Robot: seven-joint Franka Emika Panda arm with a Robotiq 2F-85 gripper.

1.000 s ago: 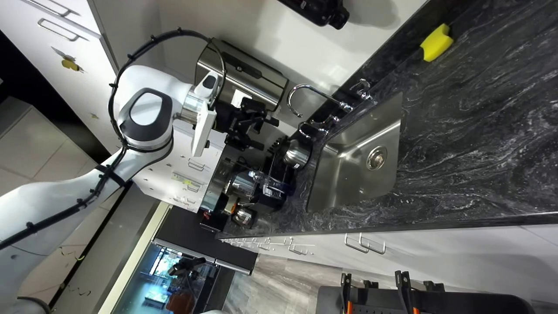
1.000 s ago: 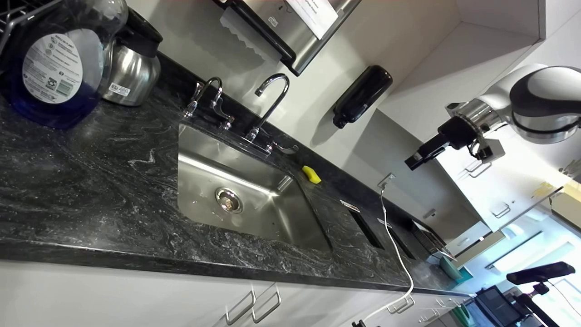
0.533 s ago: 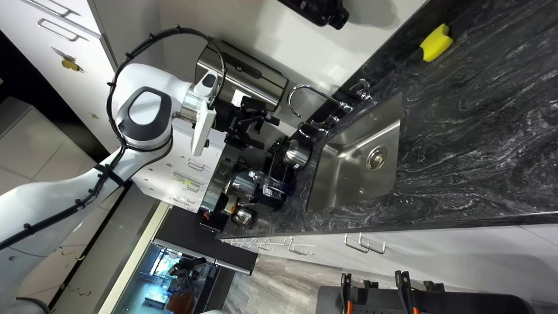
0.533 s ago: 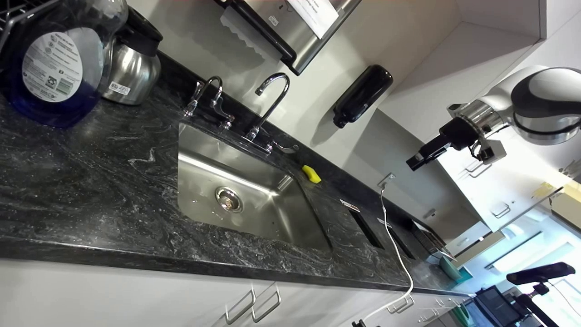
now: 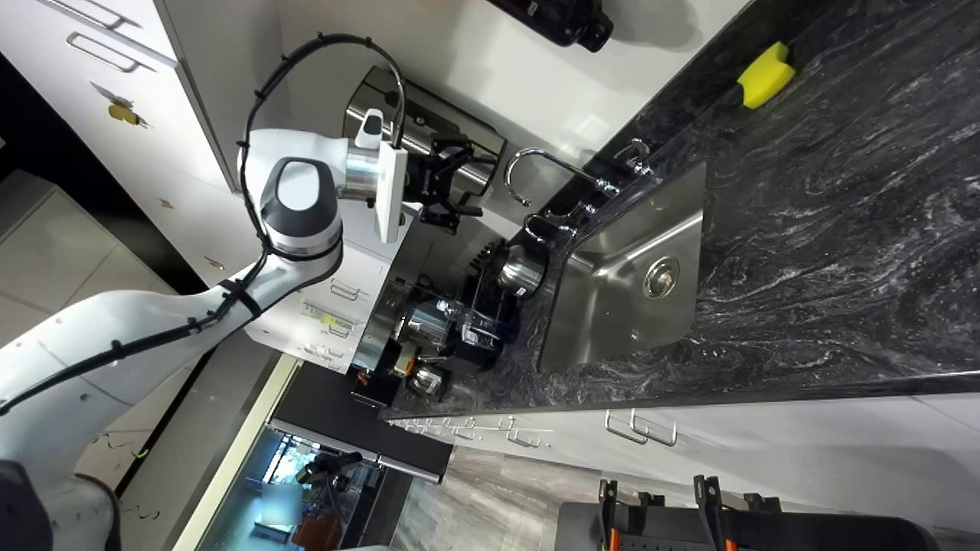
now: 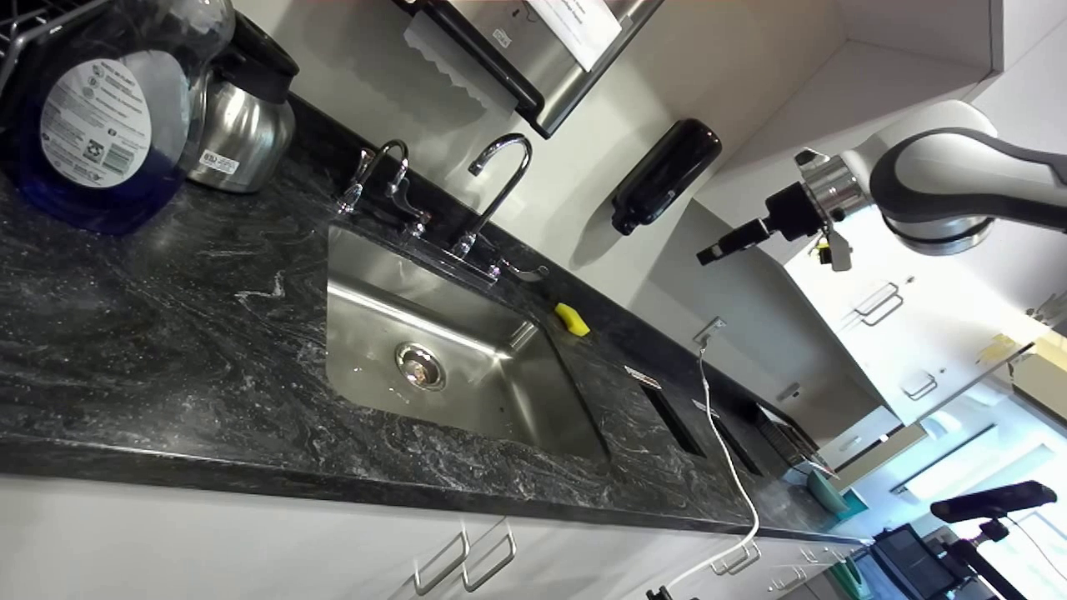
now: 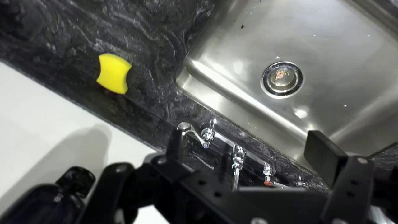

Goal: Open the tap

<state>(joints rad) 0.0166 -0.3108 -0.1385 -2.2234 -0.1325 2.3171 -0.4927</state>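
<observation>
Chrome tap (image 5: 570,167) is standing at the far side of the sink (image 5: 612,321) while your gripper (image 5: 484,186) is hovering to its left in an exterior view, fingers standing wide apart; yellow sponge (image 5: 767,75) is lying on the counter (image 5: 842,229), right.

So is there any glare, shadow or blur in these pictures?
Wrist view: glare streaks the sink, the chrome tap glints, and the black bottle-shaped object has a soft shadow beside it on the white wall. In an exterior view, the background at far right is washed out; in an exterior view, a square patch at lower left is blurred.
</observation>
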